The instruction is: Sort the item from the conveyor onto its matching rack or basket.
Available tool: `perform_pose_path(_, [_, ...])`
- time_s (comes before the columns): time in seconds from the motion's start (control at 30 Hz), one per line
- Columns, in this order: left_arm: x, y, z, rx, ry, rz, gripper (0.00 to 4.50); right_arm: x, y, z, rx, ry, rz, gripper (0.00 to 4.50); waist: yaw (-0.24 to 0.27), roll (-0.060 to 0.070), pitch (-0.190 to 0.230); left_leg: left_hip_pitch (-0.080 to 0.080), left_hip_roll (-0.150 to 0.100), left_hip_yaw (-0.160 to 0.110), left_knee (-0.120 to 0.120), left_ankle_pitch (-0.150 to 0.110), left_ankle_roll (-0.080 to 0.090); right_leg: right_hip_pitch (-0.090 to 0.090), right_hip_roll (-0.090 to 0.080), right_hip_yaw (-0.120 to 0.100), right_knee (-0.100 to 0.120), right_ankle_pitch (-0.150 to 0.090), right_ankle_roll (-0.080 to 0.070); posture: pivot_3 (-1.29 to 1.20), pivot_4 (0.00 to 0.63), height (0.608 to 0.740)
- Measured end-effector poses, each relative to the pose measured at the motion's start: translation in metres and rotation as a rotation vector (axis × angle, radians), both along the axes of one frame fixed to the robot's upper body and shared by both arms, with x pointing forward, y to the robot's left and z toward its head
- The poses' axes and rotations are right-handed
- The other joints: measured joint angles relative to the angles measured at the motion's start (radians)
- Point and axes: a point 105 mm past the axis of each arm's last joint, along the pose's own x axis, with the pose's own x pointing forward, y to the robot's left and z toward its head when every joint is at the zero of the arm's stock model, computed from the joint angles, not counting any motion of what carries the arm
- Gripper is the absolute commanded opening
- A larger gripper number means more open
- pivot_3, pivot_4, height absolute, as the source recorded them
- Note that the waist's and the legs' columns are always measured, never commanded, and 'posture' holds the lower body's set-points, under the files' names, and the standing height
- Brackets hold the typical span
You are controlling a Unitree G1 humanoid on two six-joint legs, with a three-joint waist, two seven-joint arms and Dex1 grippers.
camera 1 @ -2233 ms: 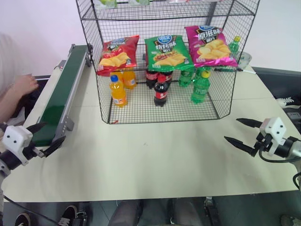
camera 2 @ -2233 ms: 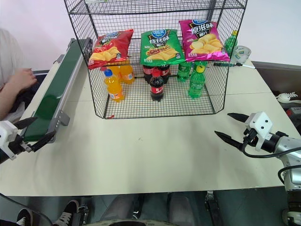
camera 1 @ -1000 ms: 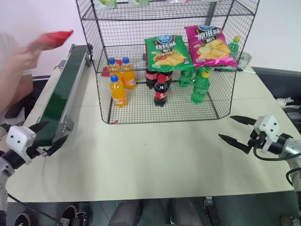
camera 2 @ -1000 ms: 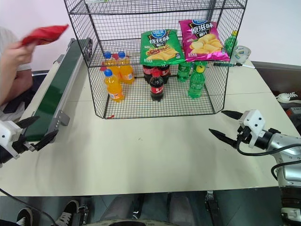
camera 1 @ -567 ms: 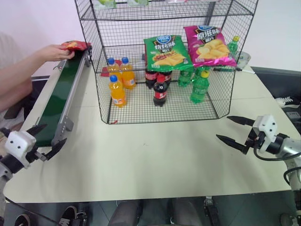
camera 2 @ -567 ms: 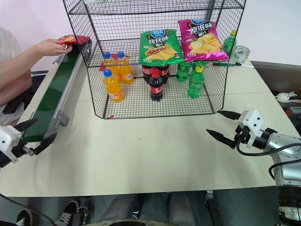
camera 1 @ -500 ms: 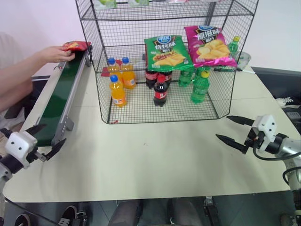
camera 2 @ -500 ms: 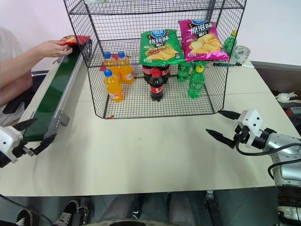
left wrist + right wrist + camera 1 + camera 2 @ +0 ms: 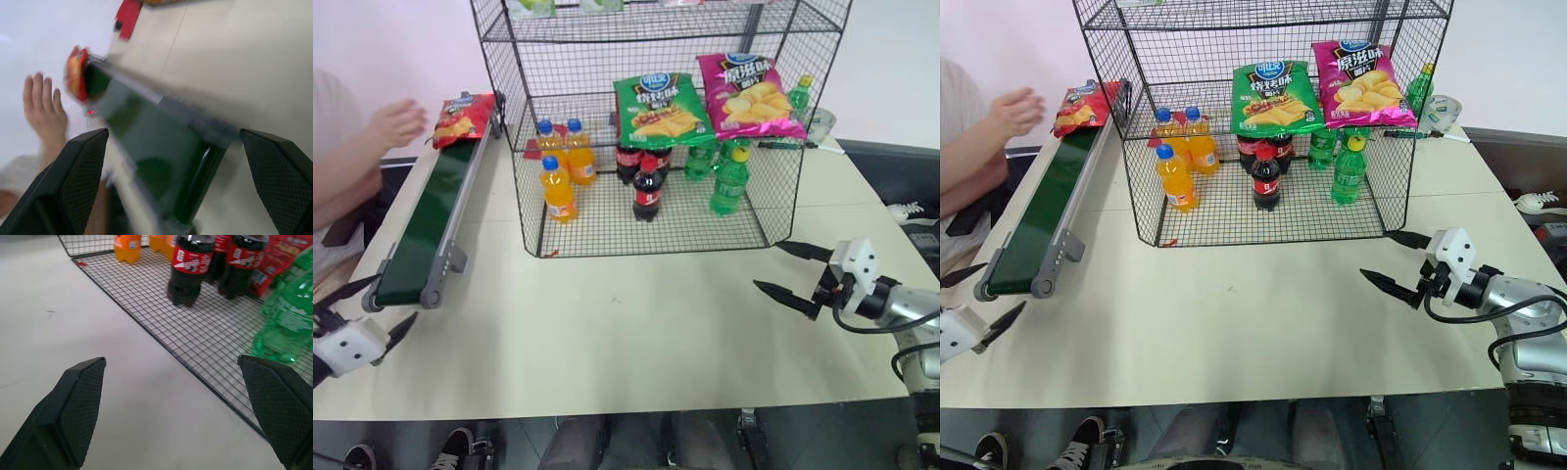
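Note:
The red crisp bag (image 9: 460, 119) lies on the far end of the dark-green conveyor (image 9: 435, 211), which runs along the table's left side. In the left wrist view the bag (image 9: 76, 78) sits at the belt's distant end. My left gripper (image 9: 374, 308) hangs open and empty just off the conveyor's near end, low at the left. The black wire rack (image 9: 607, 230) stands at the middle back. My right gripper (image 9: 767, 265) is open and empty over the table, in front of the rack's right corner.
A person's hand (image 9: 396, 122) hovers left of the bag, apart from it. A green crisp bag (image 9: 661, 108) and a magenta one (image 9: 749, 93) rest on the rack's middle tier. Orange (image 9: 558, 186), cola (image 9: 646, 191) and green bottles (image 9: 729, 181) stand below.
The person set the red bag on the belt's far end and drew the hand away. My left gripper rolled and pulled back from the conveyor's near end. My right gripper drifted slightly left.

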Motion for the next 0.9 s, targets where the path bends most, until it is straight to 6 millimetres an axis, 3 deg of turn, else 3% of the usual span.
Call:
perform_pose_path(0.17, [-0.009,0.023,-0.005,0.116,-0.04,0.12,4.49,-0.02,0.038,0.005,0.092,0.016,0.166,4.5,0.0,0.0,0.0,0.0,0.0,0.0,-0.001,0.0,0.0,-0.001,0.0,0.001,0.0,0.0,0.0,0.0,0.15,0.74])
perform_pose_path(0.4, [-0.017,0.027,-0.025,0.208,-0.011,0.137,4.49,-0.034,0.078,0.013,0.12,0.015,0.324,4.5,0.002,-0.001,-0.001,0.002,0.0,0.002,-0.001,0.0,0.0,-0.003,0.0,0.001,0.001,0.0,0.001,0.0,0.15,0.74])
perform_pose_path(0.9, [-0.011,0.02,-0.041,0.289,-0.05,0.111,4.49,-0.043,0.107,0.008,0.095,0.03,0.462,4.5,0.002,-0.005,-0.003,0.003,0.0,0.003,-0.001,0.0,0.0,-0.003,0.0,0.002,0.001,0.001,0.002,0.0,0.15,0.74])
